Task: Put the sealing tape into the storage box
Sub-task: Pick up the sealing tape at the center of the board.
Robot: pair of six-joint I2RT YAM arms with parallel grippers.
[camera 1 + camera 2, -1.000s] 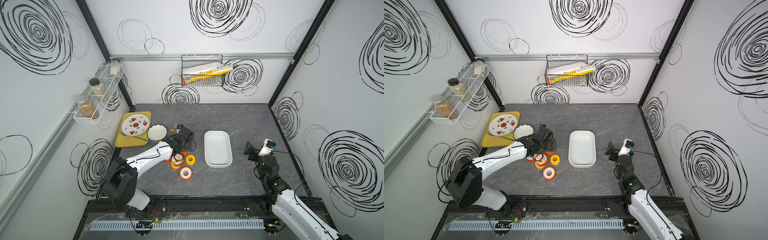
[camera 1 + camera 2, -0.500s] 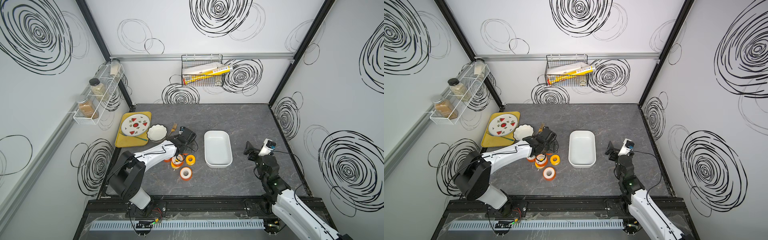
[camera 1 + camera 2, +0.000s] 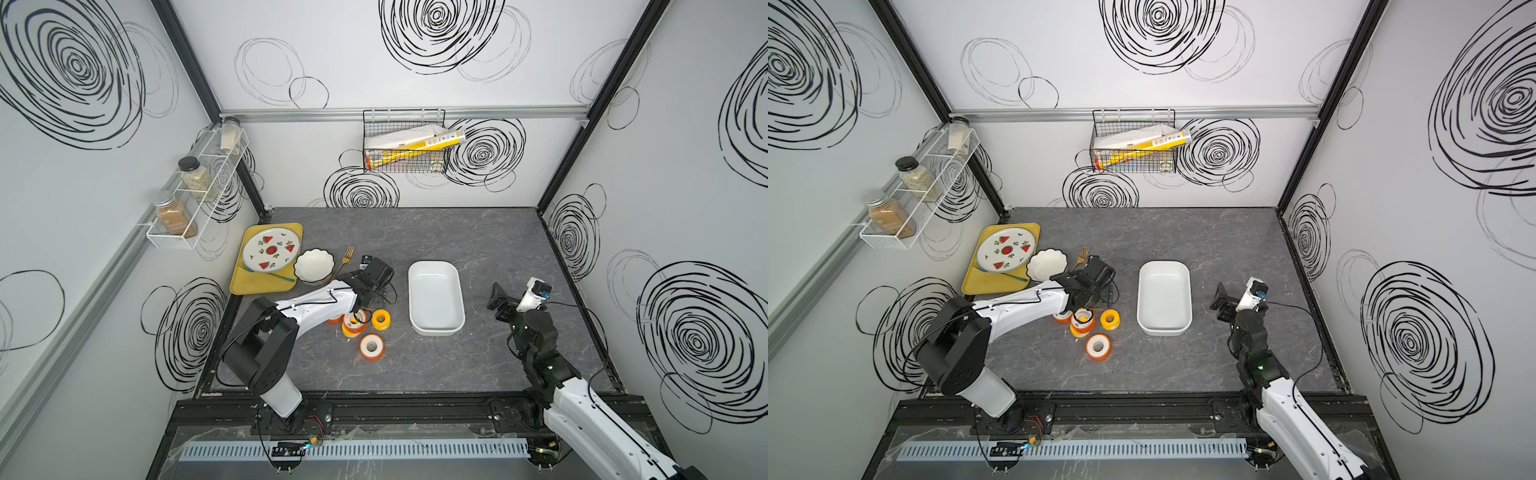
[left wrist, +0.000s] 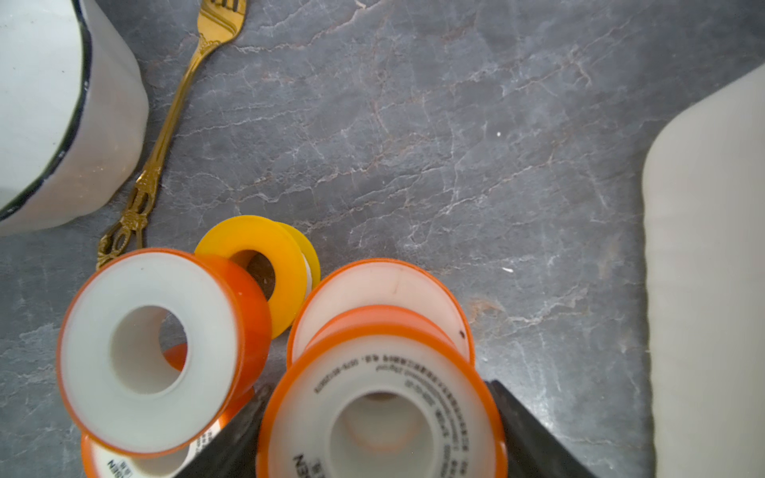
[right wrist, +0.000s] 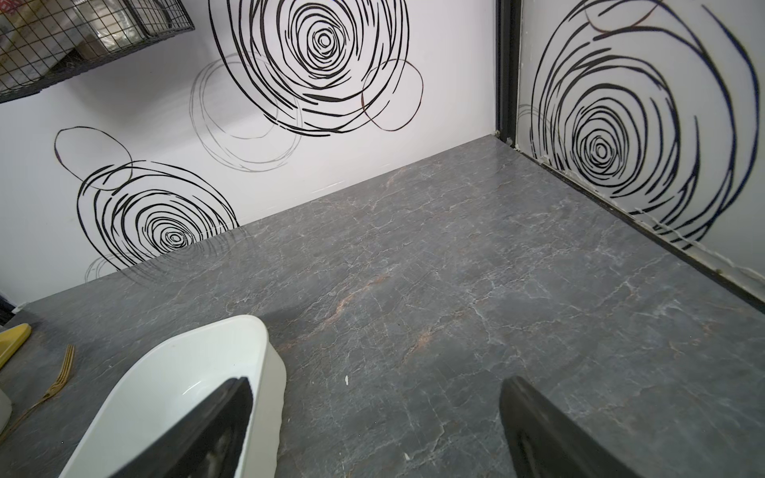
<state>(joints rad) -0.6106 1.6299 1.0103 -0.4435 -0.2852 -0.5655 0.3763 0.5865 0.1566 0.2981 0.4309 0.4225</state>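
While left jaws straddle sealing tape (image 4: 306,414), grip unclear | print (image 4: 418,372) unreadable; right jaws wide

In a top view, the left gripper (image 3: 1080,311) sits low over a cluster of sealing tape (image 3: 1098,347) spools, left of the storage box (image 3: 1165,266). The right gripper (image 3: 1221,300) is positioned right of the box, clear of it
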